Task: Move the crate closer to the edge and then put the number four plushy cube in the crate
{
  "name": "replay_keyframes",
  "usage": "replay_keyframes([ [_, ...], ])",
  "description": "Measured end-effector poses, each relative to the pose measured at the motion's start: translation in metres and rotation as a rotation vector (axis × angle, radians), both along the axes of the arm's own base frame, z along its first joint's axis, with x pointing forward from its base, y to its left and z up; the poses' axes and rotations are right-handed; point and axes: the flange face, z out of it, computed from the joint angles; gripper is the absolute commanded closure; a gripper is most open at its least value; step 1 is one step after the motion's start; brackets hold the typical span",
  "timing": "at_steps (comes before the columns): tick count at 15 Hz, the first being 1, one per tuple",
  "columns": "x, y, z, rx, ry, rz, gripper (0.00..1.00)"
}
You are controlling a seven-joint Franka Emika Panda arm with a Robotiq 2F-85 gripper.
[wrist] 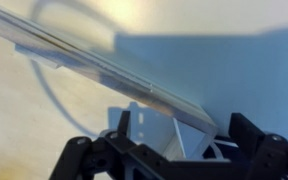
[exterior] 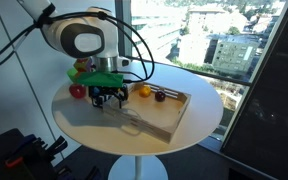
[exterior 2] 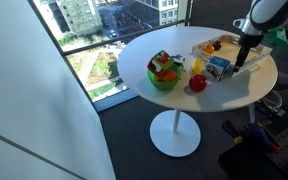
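Note:
A shallow wooden crate (exterior: 164, 115) lies on the round white table (exterior: 84, 125); it also shows in an exterior view (exterior 2: 200, 49). It holds an orange piece (exterior: 142, 91) and a dark piece (exterior: 159, 96). The blue plushy cube (exterior 2: 216, 68) stands on the table beside the crate. I cannot read its number. My gripper (exterior: 106, 97) is down at the crate's near corner, close to the cube (exterior 2: 240, 64). In the wrist view the fingers (wrist: 179, 140) are apart, with the crate's corner wall (wrist: 94, 65) between them.
A green bowl of toy fruit (exterior 2: 164, 73) and a red apple (exterior 2: 197, 83) sit near the cube. The apple (exterior: 77, 91) and bowl (exterior: 81, 68) lie behind the arm. Large windows stand close behind the table.

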Motion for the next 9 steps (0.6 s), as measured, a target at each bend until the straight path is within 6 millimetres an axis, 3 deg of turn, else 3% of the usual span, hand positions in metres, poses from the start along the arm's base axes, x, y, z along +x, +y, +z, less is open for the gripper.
replay_keyframes([
  [9, -0.0052, 0.007, -0.0081, 0.003, 0.02, 0.016, 0.0],
])
